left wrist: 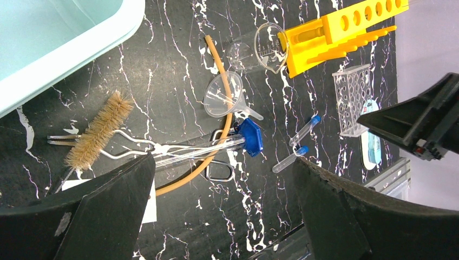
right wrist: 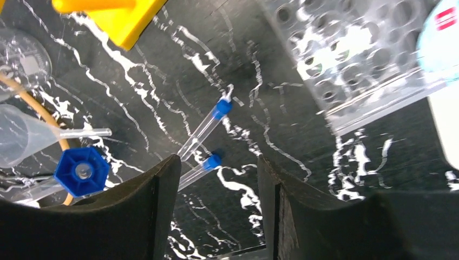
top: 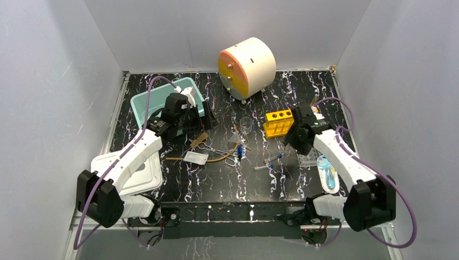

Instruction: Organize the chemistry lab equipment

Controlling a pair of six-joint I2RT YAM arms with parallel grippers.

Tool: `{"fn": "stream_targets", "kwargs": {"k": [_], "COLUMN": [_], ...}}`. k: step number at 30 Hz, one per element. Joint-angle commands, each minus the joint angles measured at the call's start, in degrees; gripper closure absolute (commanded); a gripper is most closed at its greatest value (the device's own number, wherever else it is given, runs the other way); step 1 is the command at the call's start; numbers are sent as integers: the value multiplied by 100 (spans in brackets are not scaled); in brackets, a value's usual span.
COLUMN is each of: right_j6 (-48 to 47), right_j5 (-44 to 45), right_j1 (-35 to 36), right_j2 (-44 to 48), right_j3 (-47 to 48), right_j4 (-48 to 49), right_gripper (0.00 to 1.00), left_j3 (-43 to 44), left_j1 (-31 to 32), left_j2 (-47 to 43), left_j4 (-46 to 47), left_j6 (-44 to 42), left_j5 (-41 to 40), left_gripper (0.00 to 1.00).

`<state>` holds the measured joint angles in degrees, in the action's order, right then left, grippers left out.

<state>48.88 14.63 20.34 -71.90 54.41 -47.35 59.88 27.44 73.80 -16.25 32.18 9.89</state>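
Left hand (left wrist: 222, 160) gapes wide and empty above the bench (left wrist: 216, 230), right hand (right wrist: 217, 160) hangs partly open, empty, over the blue-capped tubes (right wrist: 203, 130).

Work surface: a black table (top: 227, 187) veined in white. At the back stand a teal bin (top: 146, 103), on the left, and a white drum-shaped drawer unit (top: 254, 62) with an orange face, near centre. Mid-table, the yellow holed rack (top: 277, 123) sits just beside a clear beaker (left wrist: 254, 49). The clear well plate (left wrist: 352, 97) lies near the rack, and a blister pack (top: 328, 174) lies closer to the front edge.

Left of centre is a cluster — clear glass funnel (left wrist: 224, 97), amber tubing (left wrist: 215, 57), metal scissor-like forceps (left wrist: 135, 143), brown brush (left wrist: 100, 130), hex-capped tube (left wrist: 250, 136), white packet (top: 195, 157) — overlapping in places. Two small blue-capped tubes (right wrist: 208, 127) lie side by side, apart from it. A white lid (top: 143, 177) lies front left.
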Motion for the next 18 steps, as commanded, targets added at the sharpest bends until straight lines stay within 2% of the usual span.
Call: {"fn": "stream_targets", "kwargs": {"k": [1,4,10,18], "right_j6": [1266,1795,2087,2218], "right_j5": [226,385,365,663], "right_j1": [533,712,739,761], "right_j2": [-236,-316,-739,-1440], "right_j3": [176,-110,-303,-251], "right_j4": [131,326,684,696], "right_gripper": [39,44,50,50], "left_j3": [164,156,136,252], "left_j1": [-37,-37,-37,-37], "left_j2": [-41,-63,-63,85], "left_j4": [51,11,-27,-40], "left_j6": [-37,-32,-35,-70], "left_j5": [54,52,82,170], "left_gripper": [2,2,2,2]}}
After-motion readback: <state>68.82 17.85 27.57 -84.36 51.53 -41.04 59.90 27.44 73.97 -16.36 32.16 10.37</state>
